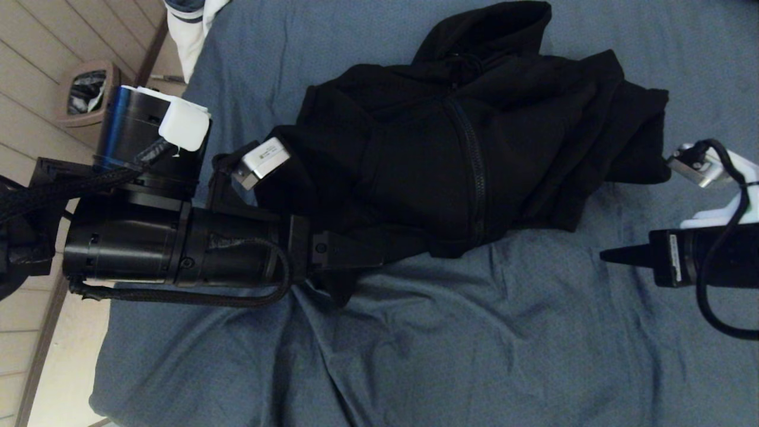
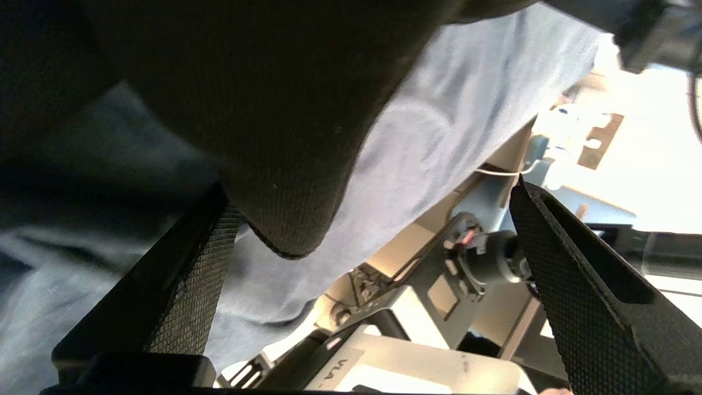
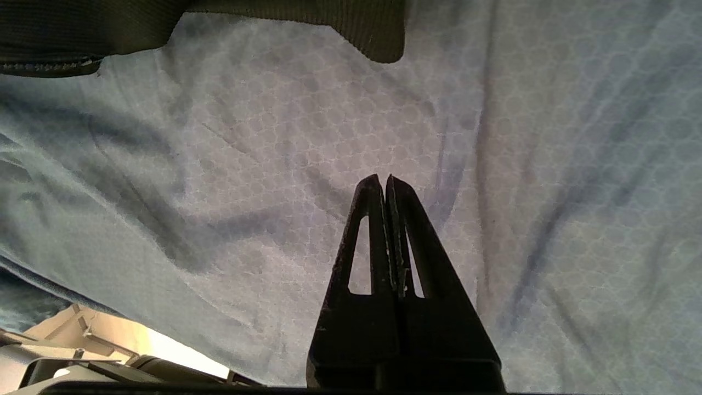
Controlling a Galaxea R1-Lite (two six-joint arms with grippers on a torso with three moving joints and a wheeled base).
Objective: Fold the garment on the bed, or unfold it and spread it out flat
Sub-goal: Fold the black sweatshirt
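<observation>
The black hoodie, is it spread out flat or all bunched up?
Bunched up. The hoodie lies in a crumpled heap on the bed, its sides folded over each other and no sleeve laid out straight.

Matt knit garment (image 1: 450, 160); bed (image 1: 474, 332) sheet seemingly smooth, honeycomb-textured cloth.

Black hoodie (image 1: 474, 148) with black zipper, blue-grey bed sheet (image 1: 474, 332) with faint honeycomb pattern, white and navy duvet (image 1: 190, 29).
</observation>
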